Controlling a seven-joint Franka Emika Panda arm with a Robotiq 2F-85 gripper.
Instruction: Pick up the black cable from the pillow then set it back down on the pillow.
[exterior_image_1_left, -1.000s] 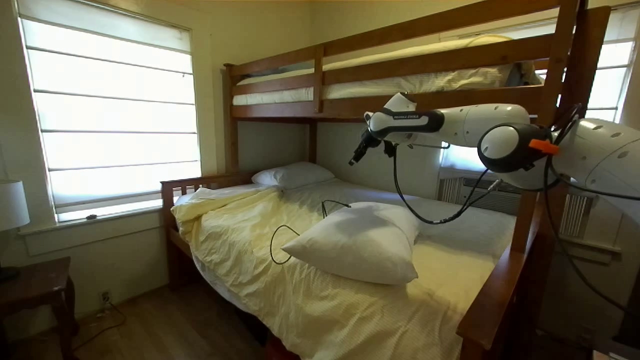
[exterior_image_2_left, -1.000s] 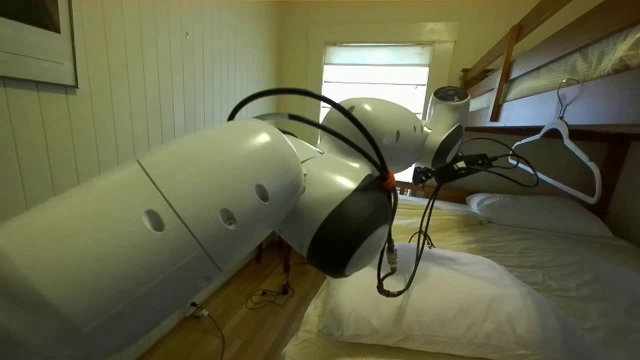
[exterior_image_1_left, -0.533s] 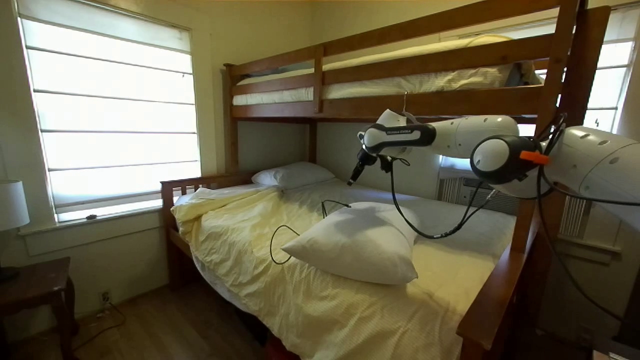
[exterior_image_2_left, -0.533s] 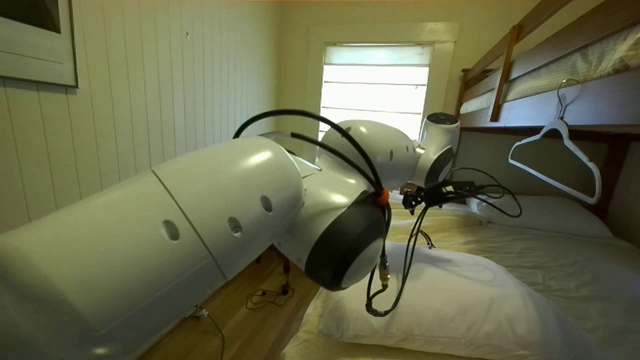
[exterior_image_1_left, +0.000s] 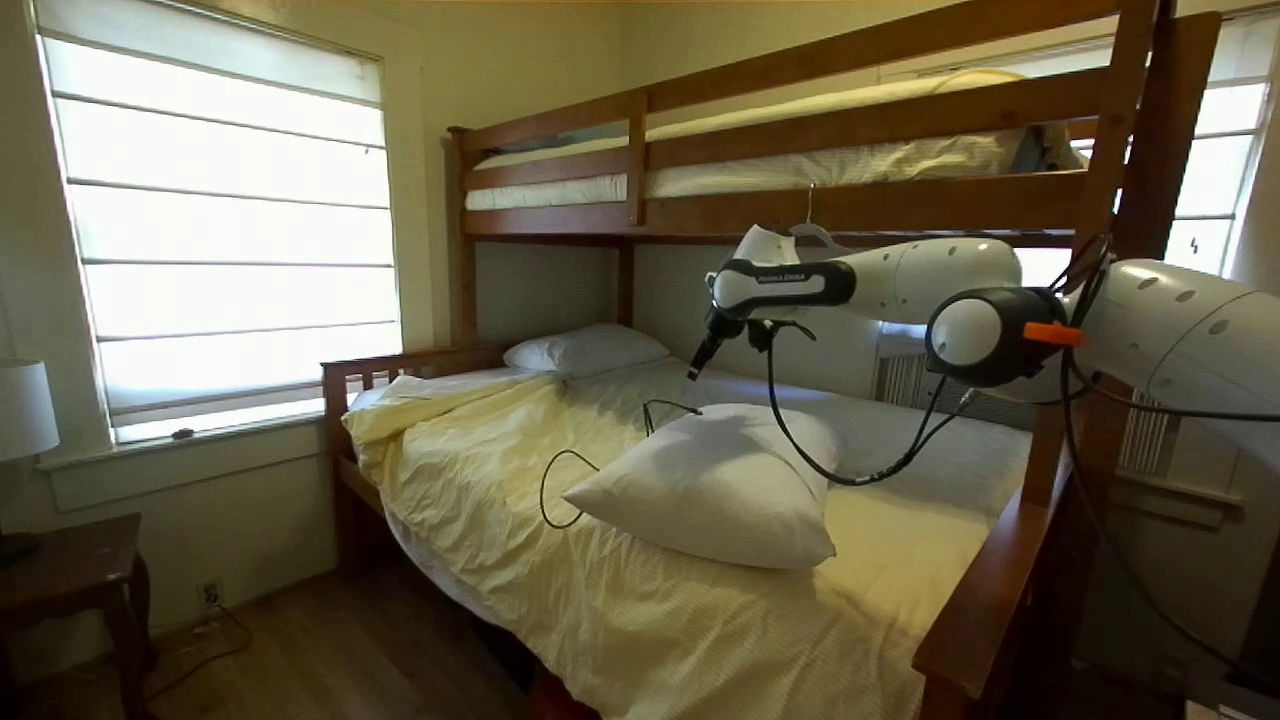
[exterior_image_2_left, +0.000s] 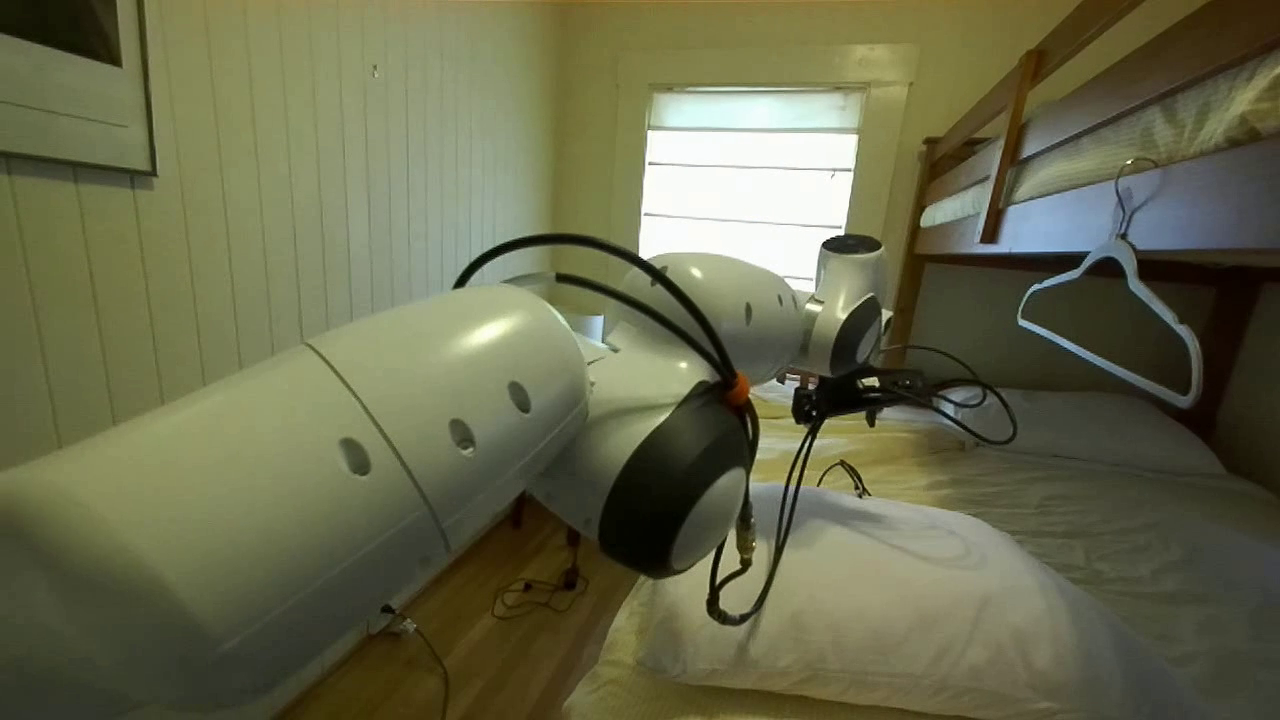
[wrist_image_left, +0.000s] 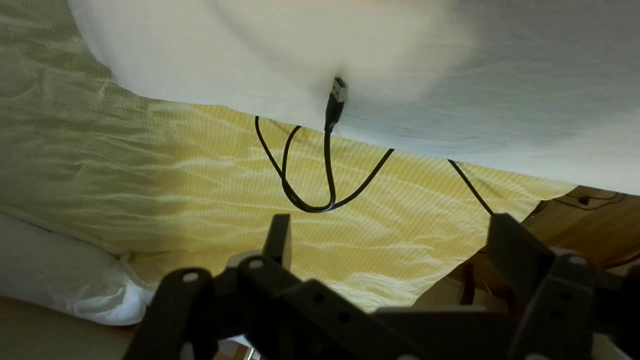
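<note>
In the wrist view the gripper (wrist_image_left: 392, 237) hangs with its fingers (wrist_image_left: 276, 241) spread wide, clear air between them. Beyond, the black cable (wrist_image_left: 314, 209) loops over the yellow blanket (wrist_image_left: 200, 175), its plug (wrist_image_left: 334, 107) overlapping the edge of the white pillow (wrist_image_left: 400, 65). In an exterior view free room shows below the arm (exterior_image_1_left: 925, 275), between gripper and pillow; the cable sticks out past the pillow's edge in two places.

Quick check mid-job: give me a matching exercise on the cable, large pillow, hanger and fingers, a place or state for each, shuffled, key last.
1. black cable
2. large pillow
3. hanger
4. fingers

A. hangs from the upper bunk
B. spread apart, gripping nothing
C. loops out over the yellow bedding
D. plump, white, with a pointed corner

Pairs: 1-C; 2-D; 3-A; 4-B
</note>
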